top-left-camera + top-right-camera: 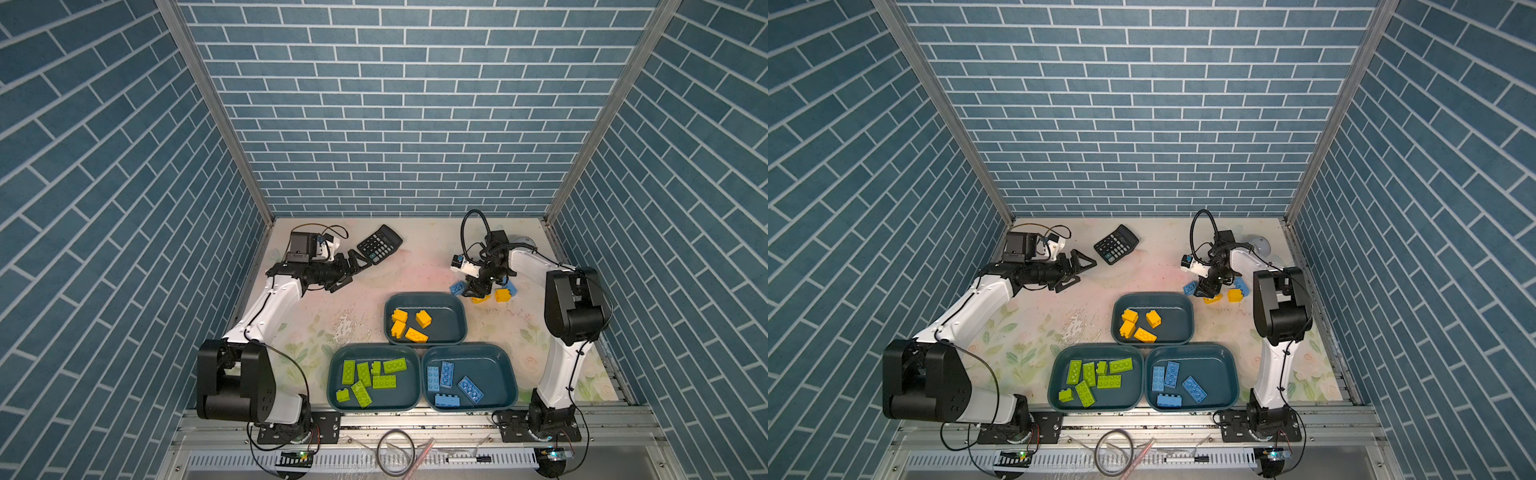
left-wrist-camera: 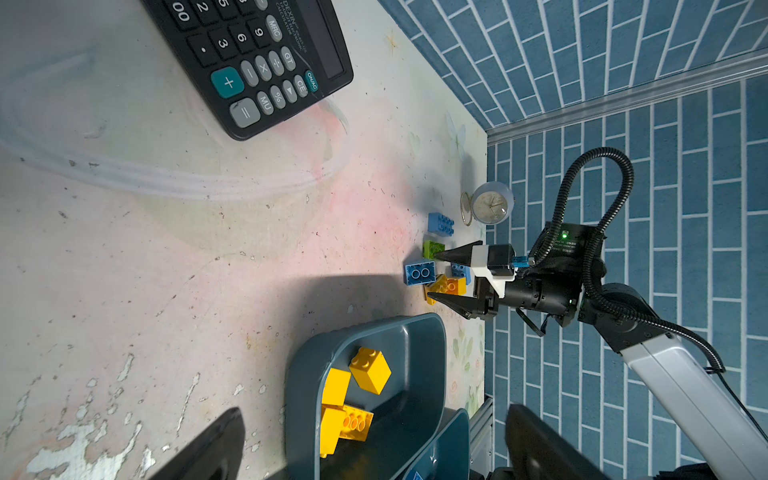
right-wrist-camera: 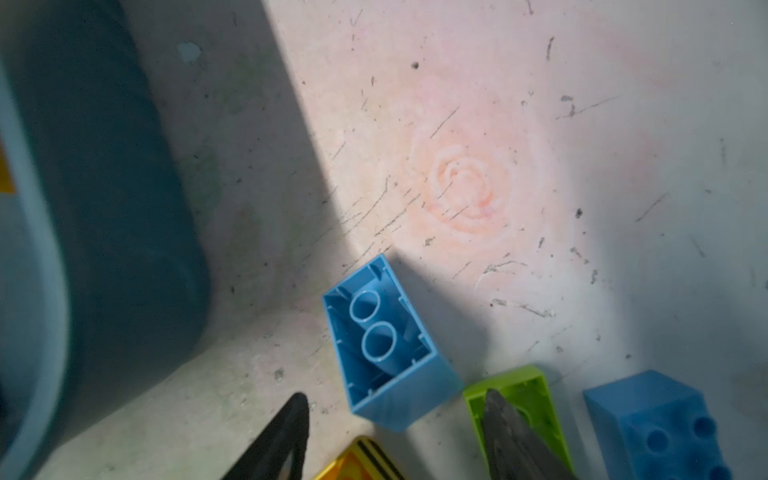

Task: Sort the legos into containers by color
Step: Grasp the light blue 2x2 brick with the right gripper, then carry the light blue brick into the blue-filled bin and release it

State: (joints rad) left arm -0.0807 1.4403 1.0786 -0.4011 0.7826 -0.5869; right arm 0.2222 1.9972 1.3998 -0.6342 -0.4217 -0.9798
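Note:
Three teal containers sit at the front: one (image 1: 457, 316) with yellow legos (image 1: 409, 326), one (image 1: 409, 392) with green legos (image 1: 372, 380), one (image 1: 498, 374) with blue legos (image 1: 451, 380). Loose legos lie at the back right: a blue one on its side (image 3: 386, 353), a green one (image 3: 528, 386), another blue (image 3: 665, 428), and yellow ones (image 1: 503, 295). My right gripper (image 1: 477, 292) is open and points down among them, with a yellow brick (image 3: 357, 457) between its fingers, one fingertip (image 3: 498, 415) over the green. My left gripper (image 1: 353, 274) is open and empty by the calculator.
A black calculator (image 1: 380, 244) lies at the back left, just ahead of the left gripper. A small round clock (image 2: 492, 203) stands at the back right wall behind the loose bricks. The yellow tray's rim (image 3: 37, 332) is close beside the right gripper.

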